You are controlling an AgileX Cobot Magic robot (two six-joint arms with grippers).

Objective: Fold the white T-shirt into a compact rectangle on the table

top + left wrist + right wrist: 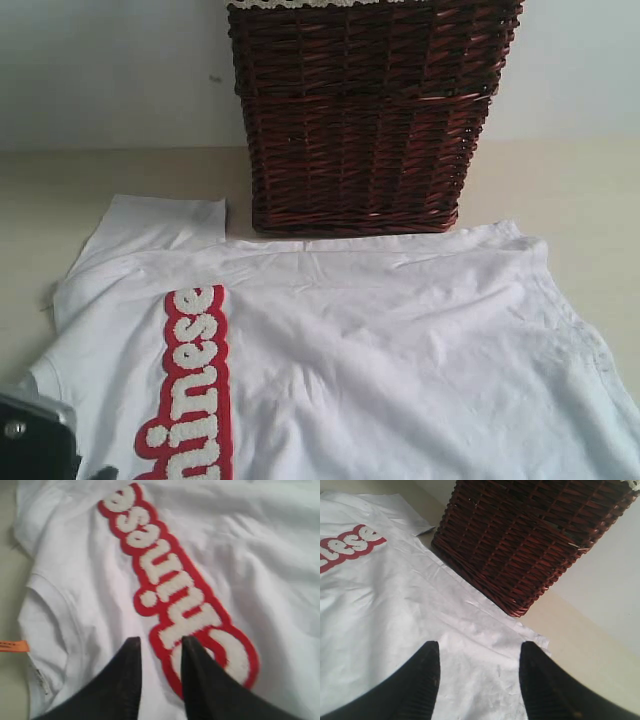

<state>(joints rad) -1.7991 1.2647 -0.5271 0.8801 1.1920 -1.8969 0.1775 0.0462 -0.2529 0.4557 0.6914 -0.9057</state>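
Note:
The white T-shirt point(380, 340) lies spread flat on the table point(560, 190), its red-outlined "Chinese" lettering point(190, 380) running along the left part. My left gripper point(161, 641) hovers over the shirt point(250, 555) at the end of the lettering point(170, 580), beside the collar point(50, 610). Its jaws stand a narrow gap apart with only flat cloth and part of the lettering showing between them. My right gripper point(480, 646) is partly open above the shirt point(395, 595) near its hem corner point(537, 640), holding nothing. An orange tag point(14, 645) sticks out by the collar.
A dark brown wicker basket point(365, 110) with a lace-trimmed liner point(300, 4) stands at the back, touching the shirt's far edge. One sleeve point(160, 218) lies flat to its left. Bare table point(580, 650) shows beyond the hem corner. The left arm's dark body point(35, 440) fills the bottom-left corner.

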